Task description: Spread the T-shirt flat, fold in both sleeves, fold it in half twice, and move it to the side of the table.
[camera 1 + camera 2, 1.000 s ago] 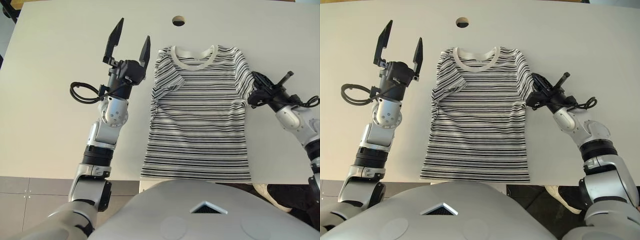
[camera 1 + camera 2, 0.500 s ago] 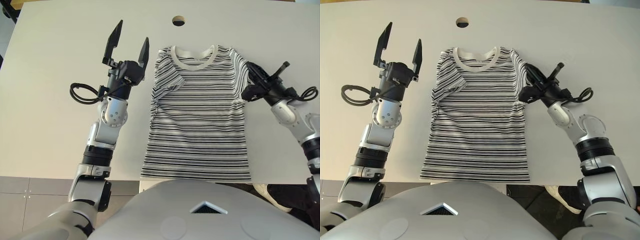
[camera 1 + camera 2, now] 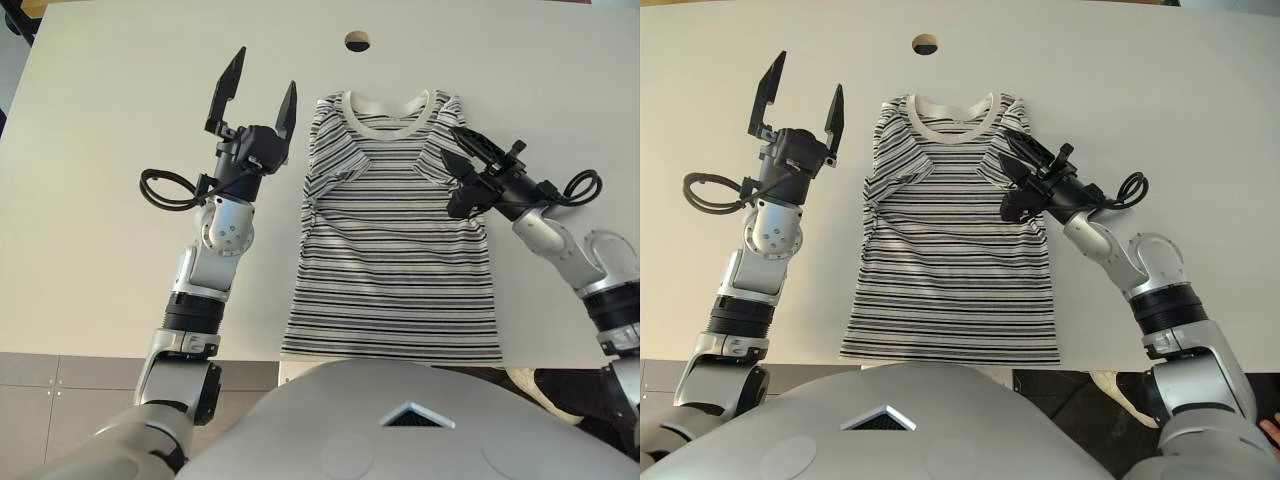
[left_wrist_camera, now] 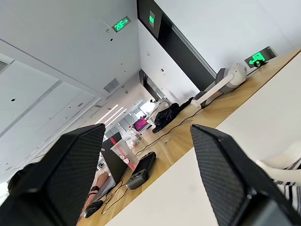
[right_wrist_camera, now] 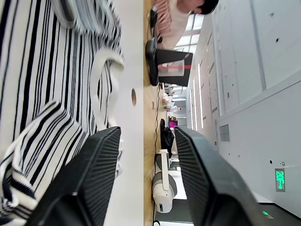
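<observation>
Right hand [image 5: 148,139] was released, not clenched: its two fingers [image 5: 94,188] stood apart in the wrist view. Striped cloth lay against the outer side of one finger, with none seen between them. So the sleeve was no longer held. The hand hung low over the right chest of the T-shirt [image 3: 395,260], angled in toward the collar [image 3: 388,115]. That fits the sleeve fold-in step. The right sleeve [image 3: 437,165] was turned inward over the body, already laid down on the chest.

Left hand [image 3: 264,82] was also released, fingers wide and pointing up and away, holding nothing. It sat just beside the shirt's left shoulder, off the cloth. Probably parked there to stay out of the way while the right arm worked. The left sleeve [image 3: 330,150] already lay folded in across the chest.

The shirt lay face up in the middle of the counter [image 3: 120,80], collar toward the far edge and hem close to the near edge. A round cable hole [image 3: 356,41] sat just beyond the collar. The halving folds and the move to the side were not yet done.
</observation>
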Controlling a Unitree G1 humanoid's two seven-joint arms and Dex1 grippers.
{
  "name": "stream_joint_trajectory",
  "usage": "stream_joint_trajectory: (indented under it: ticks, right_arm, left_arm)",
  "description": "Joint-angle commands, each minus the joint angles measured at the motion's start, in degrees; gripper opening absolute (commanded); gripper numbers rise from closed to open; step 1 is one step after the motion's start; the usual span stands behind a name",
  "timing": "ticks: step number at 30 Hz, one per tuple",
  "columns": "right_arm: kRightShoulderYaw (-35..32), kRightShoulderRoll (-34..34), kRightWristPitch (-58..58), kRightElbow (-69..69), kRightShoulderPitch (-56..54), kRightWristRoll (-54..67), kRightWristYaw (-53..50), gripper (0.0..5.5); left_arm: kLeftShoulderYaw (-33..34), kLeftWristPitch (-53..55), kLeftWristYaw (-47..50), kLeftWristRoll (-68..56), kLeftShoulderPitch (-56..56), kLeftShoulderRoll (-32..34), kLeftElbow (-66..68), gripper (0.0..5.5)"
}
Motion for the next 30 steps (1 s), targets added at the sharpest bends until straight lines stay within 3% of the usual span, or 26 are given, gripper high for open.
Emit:
stream_joint_trajectory:
  ticks: [1, 5, 8, 11, 19, 30]
  right_arm:
    - [-3.7, -2.7, -0.1, -5.9, 3.4, 3.3, 3.5, 2.86]
    - [-11.3, -7.2, -1.6, -9.8, 10.7, 12.7, 7.2, 3.49]
    - [-22.1, -12.9, -4.0, -11.9, 24.2, 21.2, 10.7, 3.49]
    - [-28.5, -13.1, -3.8, -12.6, 30.9, 22.6, 11.5, 3.49]
    - [-32.0, -10.9, -2.6, -8.9, 31.4, 19.9, 10.3, 3.49]
    - [-30.8, -8.5, -3.4, -6.9, 30.3, 17.4, 9.9, 3.49]
  left_arm:
    - [1.1, 0.1, -0.9, 0.6, -0.4, 1.6, 0.1, 3.38]
    - [2.3, -0.9, -4.1, 2.5, 2.5, 7.8, -2.5, 3.38]
    - [4.3, -2.1, -10.0, 3.8, 8.1, 16.9, -4.5, 3.38]
    - [3.1, -1.6, -12.4, 4.9, 8.2, 19.0, -2.2, 3.38]
    - [-5.8, -5.1, -13.1, 6.4, -0.7, 11.7, 5.2, 3.38]
    - [-9.0, -7.2, -11.3, 10.6, -6.2, 12.0, 13.8, 3.38]
